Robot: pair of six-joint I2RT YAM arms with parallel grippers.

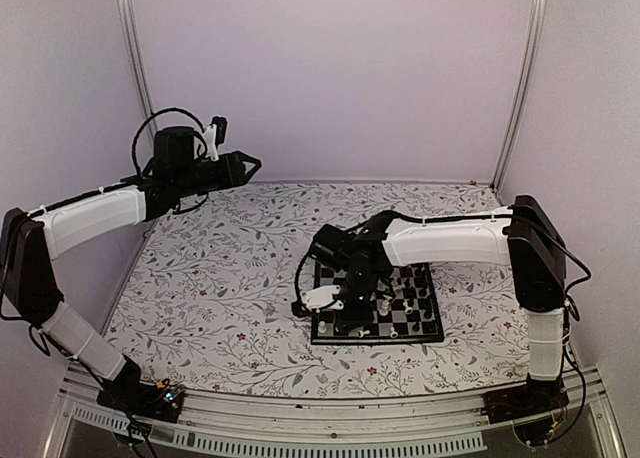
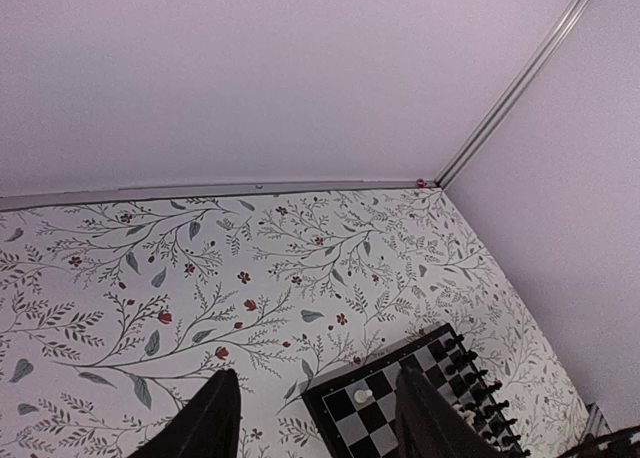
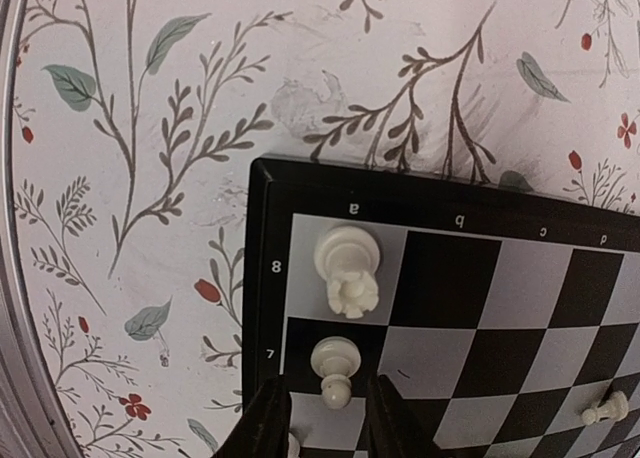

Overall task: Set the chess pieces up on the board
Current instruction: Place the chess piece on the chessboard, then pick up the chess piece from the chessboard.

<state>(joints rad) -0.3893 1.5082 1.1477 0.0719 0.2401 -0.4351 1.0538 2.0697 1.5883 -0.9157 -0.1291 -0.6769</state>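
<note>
Fingers (image 3: 268,425) of right hand (image 3: 328,416) straddle white pawn (image 3: 333,368)

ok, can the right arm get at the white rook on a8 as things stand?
Probably yes. The right tool is open around the white pawn on a7, the next square to the white rook, and nothing stands between them or over that corner of the board.
</note>
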